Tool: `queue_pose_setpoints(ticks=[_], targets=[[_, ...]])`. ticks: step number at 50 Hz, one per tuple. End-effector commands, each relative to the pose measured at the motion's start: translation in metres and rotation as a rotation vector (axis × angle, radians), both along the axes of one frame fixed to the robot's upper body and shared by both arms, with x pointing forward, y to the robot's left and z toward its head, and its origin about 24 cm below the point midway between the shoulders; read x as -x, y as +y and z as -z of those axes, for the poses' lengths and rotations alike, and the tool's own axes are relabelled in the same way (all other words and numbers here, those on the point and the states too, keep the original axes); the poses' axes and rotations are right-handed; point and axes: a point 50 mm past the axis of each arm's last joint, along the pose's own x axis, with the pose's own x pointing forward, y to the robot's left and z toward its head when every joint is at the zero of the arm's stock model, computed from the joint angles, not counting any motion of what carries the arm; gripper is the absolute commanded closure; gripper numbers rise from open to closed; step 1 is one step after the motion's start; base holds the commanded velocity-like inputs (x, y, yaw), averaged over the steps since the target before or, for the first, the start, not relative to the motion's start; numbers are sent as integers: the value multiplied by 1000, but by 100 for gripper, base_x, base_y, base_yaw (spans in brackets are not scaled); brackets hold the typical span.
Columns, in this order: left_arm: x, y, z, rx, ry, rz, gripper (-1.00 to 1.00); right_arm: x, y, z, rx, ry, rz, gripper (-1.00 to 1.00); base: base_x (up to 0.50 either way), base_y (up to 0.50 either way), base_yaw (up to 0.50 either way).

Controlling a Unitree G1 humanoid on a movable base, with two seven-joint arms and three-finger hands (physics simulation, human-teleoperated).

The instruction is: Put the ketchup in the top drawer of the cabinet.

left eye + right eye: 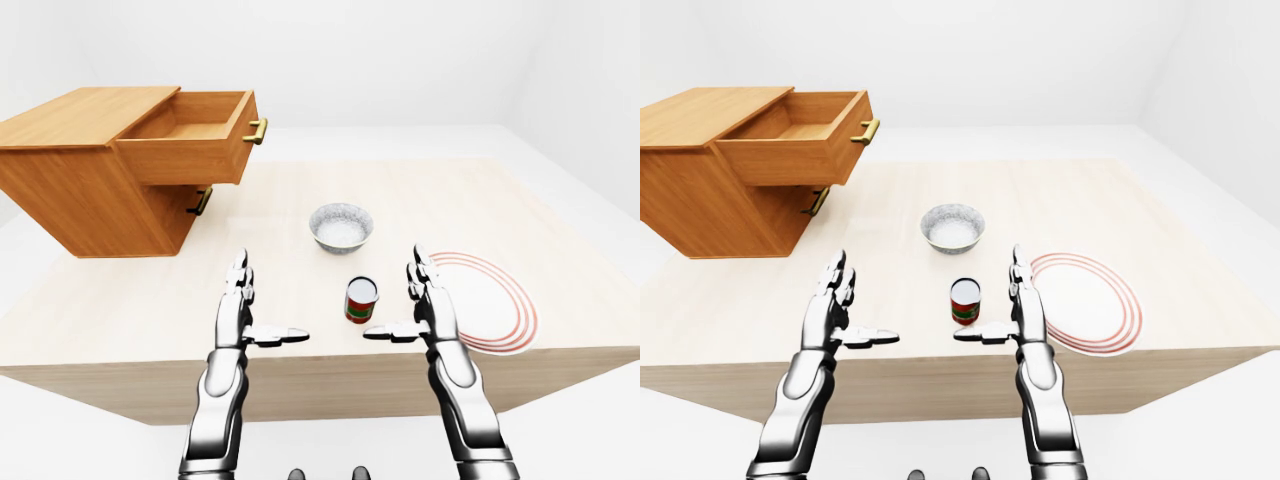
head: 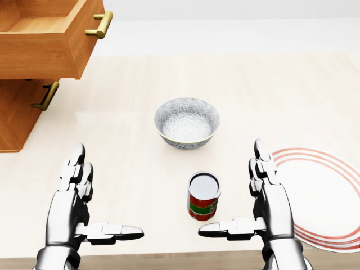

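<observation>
The small round ketchup can (image 2: 203,196) stands on the pale wooden surface (image 2: 292,95) between two black and white hands, left hand (image 2: 79,211) and right hand (image 2: 264,205), both open. The wooden cabinet (image 1: 70,190) is cut off in the head view.

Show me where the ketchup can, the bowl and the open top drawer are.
ketchup can (image 2: 203,197), head view, on its red label side.
bowl (image 2: 187,122), head view, on its inside.
top drawer (image 1: 186,160), left-eye view, on its wooden side panel.
</observation>
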Motion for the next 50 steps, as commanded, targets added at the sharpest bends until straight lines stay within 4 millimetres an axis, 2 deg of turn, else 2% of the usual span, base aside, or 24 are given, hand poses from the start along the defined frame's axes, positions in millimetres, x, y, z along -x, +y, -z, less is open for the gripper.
queue_pose_setpoints(ticks=[1, 5, 16, 24, 32, 41, 50], targets=[[16, 6, -14, -13, -52, 14, -100, 18, -5, -26, 47, -73, -2, -100, 0, 0, 0], [23, 7, -21, -15, -69, 15, -100, 32, -5, -44, 61, -146, -3, -100, 0, 0, 0], [64, 10, -53, -9, -172, 40, -100, 65, -8, -79, 104, -282, -4, -100, 0, 0, 0], [97, 17, -78, 10, -255, 45, -100, 99, -18, -108, 132, -378, 28, -100, 0, 0, 0], [109, 21, -89, 26, -287, 41, -100, 118, -7, -127, 146, -439, 5, -100, 0, 0, 0], [121, 28, -102, 49, -343, 26, -100, 128, -13, -118, 88, -364, 12, -100, 0, 0, 0], [127, 29, -105, 53, -357, 36, -100, 125, -16, -123, 85, -410, -2, -100, 45, 0, 0]])
